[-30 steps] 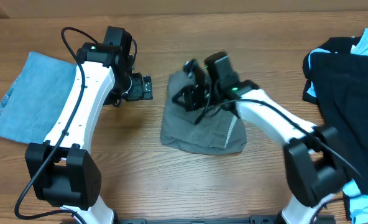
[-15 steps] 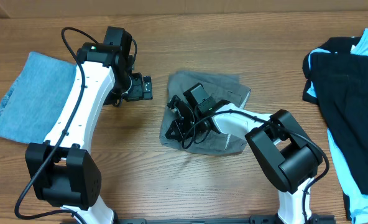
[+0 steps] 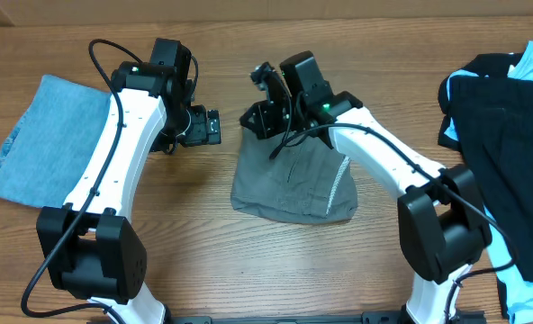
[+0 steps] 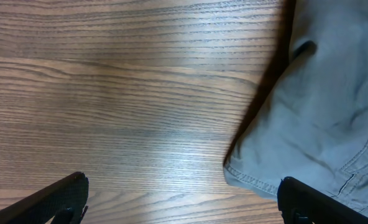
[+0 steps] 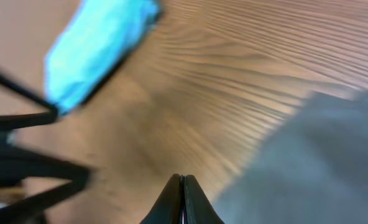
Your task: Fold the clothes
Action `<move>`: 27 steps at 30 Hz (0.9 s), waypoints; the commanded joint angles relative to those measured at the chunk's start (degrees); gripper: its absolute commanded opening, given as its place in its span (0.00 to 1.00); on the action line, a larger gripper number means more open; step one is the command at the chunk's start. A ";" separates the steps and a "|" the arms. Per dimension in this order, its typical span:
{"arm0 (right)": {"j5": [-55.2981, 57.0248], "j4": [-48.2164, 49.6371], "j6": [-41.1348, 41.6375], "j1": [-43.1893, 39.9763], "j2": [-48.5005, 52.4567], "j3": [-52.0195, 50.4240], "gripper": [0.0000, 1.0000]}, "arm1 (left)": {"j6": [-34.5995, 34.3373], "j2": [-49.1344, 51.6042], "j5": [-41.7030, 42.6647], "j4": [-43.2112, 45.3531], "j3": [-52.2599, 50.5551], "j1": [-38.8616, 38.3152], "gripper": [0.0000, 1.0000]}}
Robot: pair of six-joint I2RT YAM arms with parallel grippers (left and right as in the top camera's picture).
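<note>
The rumpled grey woven garment [image 3: 293,184] lies at the wooden table's [image 3: 383,54] centre. The left gripper [image 3: 212,127] hangs beside its far-left corner, jaws wide apart. The right gripper [image 5: 182,183], jaws together, sits at its far edge, perhaps pinching cloth.

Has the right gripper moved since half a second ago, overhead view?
Yes. The right gripper went from the near-left part of the grey woven garment to its far edge, level with the unmoved left gripper.

My right wrist view is all blur: the blue cloth [image 5: 97,46] at upper left is a smear. The grey woven garment [image 4: 333,112] runs off my left wrist frame's right edge.
</note>
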 commanded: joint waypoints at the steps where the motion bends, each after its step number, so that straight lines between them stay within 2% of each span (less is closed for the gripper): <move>1: 4.59 1.79 -0.07 0.61 6.99 -0.98 0.04 | 0.72 -0.72 -0.79 0.02 0.50 0.31 1.00; 4: 2.82 5.05 0.20 0.70 13.62 -1.01 0.04 | 0.72 -0.72 -0.79 0.02 0.50 0.31 1.00; 7: 1.11 3.76 0.22 0.46 16.81 -0.98 0.04 | 0.72 -0.72 -0.76 0.02 0.50 0.31 1.00; 13: -6.14 1.70 0.22 -5.07 7.10 4.02 0.04 | 0.72 -0.72 -0.79 0.02 0.50 0.31 1.00; 15: -4.72 1.79 0.28 -8.17 2.23 6.10 0.04 | 0.72 -0.72 -0.79 0.02 0.50 0.31 1.00; 18: -1.88 1.42 0.42 -12.00 0.72 6.12 0.05 | 0.72 -0.72 -0.76 0.04 0.50 0.31 1.00; 23: 0.17 -2.27 -0.15 -13.57 5.40 3.32 0.06 | 0.72 -0.72 -0.79 0.02 0.50 0.31 1.00; 25: 0.87 -4.20 -1.68 -13.55 8.02 2.34 0.14 | 0.72 -0.72 -0.76 0.04 0.50 0.31 1.00; 27: 2.16 -4.66 -1.81 -13.33 11.10 0.52 0.16 | 0.72 -0.72 -0.79 0.04 0.50 0.31 1.00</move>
